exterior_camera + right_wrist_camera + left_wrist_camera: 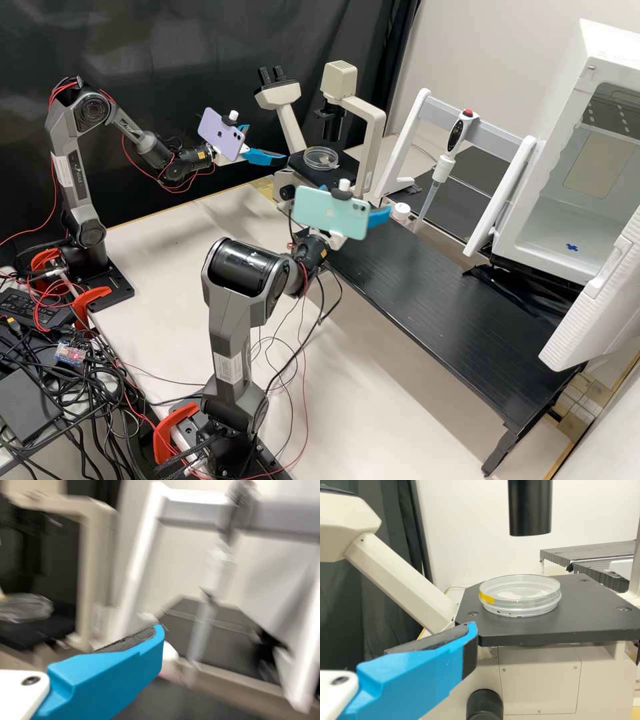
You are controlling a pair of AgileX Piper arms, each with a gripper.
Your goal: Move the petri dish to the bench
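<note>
A shallow, round, clear plastic petri dish (520,597) with a yellow patch on its rim sits flat on the black stage (590,622) of a cream microscope (378,133). A black cylinder (530,507) hangs above that stage, apart from my dish. My left gripper (268,141), white with bright blue fingers, is near the stage. Its jaws are spread with nothing between them, and in the left wrist view one dark-padded finger (415,680) points toward the stage, apart from the dish.

My right gripper (380,217), also white and blue, is near the left end of the black, ridged bench (447,293). Its jaws are parted too; the right wrist view shows one bare inner pad (127,641), nothing pressed to it. A lavender phone (220,135) is mounted by my left gripper, a mint green one (320,212) by my right.

Past the bench, a white frame (408,137) with a grey crossbar holds a red-buttoned pipette (445,163) upright at a slight tilt. A small white-capped bottle (401,211) is near its tip. Farther right in the high view is an open white chamber (557,243), and dark cables (87,393) lie tangled at the left edge.
</note>
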